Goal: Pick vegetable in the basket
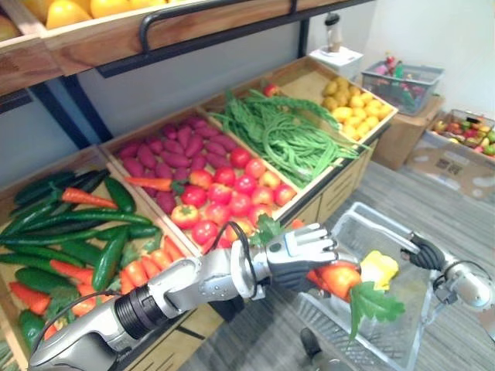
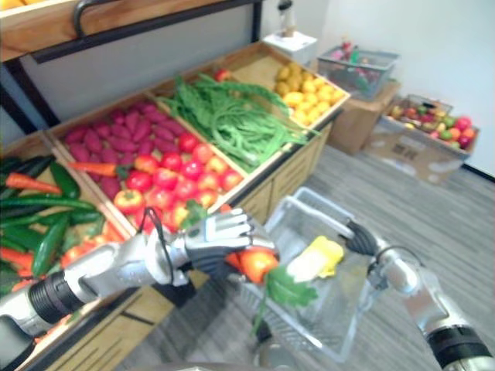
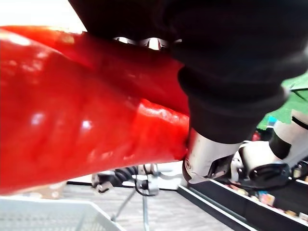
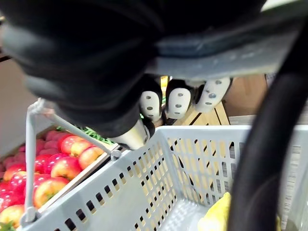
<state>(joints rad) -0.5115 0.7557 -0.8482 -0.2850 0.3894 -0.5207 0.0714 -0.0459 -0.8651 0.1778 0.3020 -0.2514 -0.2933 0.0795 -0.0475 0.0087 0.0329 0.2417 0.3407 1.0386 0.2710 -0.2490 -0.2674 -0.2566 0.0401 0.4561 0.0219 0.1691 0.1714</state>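
Left eye view | left hand is gripping glossy red-orange vegetable with green leaves over grey perforated plastic basket | right hand is clasping thin metal handle

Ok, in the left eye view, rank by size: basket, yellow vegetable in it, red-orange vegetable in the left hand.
Largest: basket. Then red-orange vegetable and yellow vegetable, alike; the left hand hides part of the first.

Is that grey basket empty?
Not empty: a yellow vegetable lies inside the basket; the left hand holds a red one over its edge.
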